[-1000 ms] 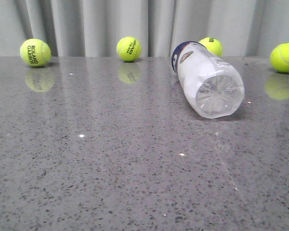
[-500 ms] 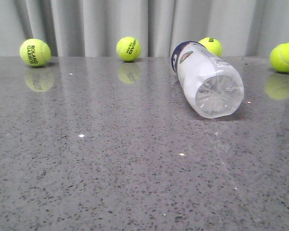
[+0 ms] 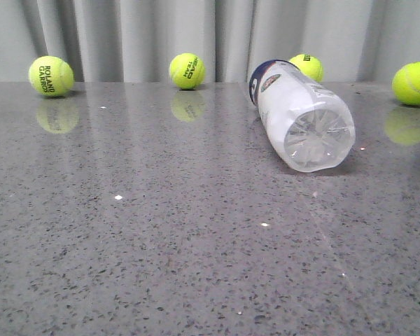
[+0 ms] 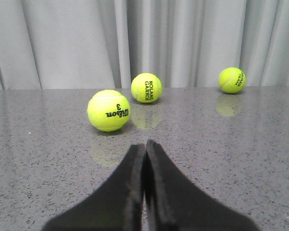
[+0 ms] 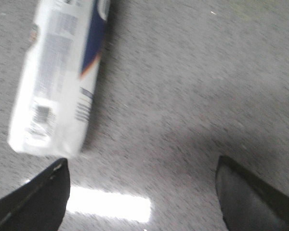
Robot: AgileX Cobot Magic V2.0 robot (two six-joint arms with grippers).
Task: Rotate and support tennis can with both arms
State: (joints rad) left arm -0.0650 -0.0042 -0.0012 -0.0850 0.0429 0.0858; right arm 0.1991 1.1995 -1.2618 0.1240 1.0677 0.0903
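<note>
The tennis can (image 3: 298,115) lies on the worktop (image 3: 161,231), ribbed base toward the camera. Left pincer (image 4: 145,149) is clenched, empty; right pincer (image 5: 139,183) is spread wide, empty.

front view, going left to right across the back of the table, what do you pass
Roland Garros ball → Head Team ball → tennis can, lying on its side with its clear base toward the camera → far-right ball. A fourth ball sits behind the can, so its place is unclear.

Yellow tennis balls (image 3: 51,76) dot a grey speckled table (image 3: 161,231) — curtain (image 3: 126,35) behind
</note>
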